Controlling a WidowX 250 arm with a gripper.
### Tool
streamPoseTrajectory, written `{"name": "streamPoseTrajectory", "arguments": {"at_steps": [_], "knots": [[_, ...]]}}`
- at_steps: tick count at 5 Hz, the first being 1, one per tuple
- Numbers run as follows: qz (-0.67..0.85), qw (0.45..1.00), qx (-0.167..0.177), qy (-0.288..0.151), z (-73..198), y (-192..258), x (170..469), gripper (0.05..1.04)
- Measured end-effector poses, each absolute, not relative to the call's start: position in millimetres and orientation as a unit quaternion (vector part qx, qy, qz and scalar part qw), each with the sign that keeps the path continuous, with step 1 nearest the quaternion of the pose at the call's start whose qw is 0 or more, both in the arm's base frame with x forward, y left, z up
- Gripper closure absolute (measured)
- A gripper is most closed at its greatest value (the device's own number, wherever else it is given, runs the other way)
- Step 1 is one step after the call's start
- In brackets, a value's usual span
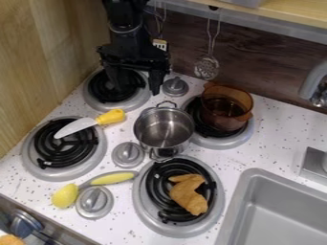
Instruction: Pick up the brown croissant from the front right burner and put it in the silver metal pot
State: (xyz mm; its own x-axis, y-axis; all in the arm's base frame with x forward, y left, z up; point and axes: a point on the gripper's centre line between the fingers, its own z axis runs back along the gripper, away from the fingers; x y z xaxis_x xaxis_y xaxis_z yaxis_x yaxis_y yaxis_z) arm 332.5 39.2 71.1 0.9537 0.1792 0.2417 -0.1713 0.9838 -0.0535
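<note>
My gripper (136,89) hangs over the back left burner (96,102), fingers spread apart with nothing between them. Just below it, a knife with a yellow handle (111,116) lies with its blade over the front left burner (30,160). A steel pot (163,128) stands between the burners, right of the knife. An amber see-through pot (224,111) sits on the back right burner (239,139). On the front right burner (142,203) lies a brown, bread-like piece (188,194). A yellow and grey utensil (110,179) rests on the counter near the front.
Grey knobs (127,154) stand up between the burners. A grey sink (239,201) is at the lower right, with a faucet (314,81) behind it. A slotted utensil (206,67) hangs on the back wall. A wooden panel (38,62) borders the left side.
</note>
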Motion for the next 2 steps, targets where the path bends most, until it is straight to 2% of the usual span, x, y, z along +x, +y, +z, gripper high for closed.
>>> {"name": "streamPoseTrajectory", "arguments": {"at_steps": [1, 2], "knots": [[0.092, 0.99, -0.016, -0.109, 64, 38, 330, 0.085], [0.101, 0.993, -0.006, -0.067, 55, 9, 313, 0.085]]}}
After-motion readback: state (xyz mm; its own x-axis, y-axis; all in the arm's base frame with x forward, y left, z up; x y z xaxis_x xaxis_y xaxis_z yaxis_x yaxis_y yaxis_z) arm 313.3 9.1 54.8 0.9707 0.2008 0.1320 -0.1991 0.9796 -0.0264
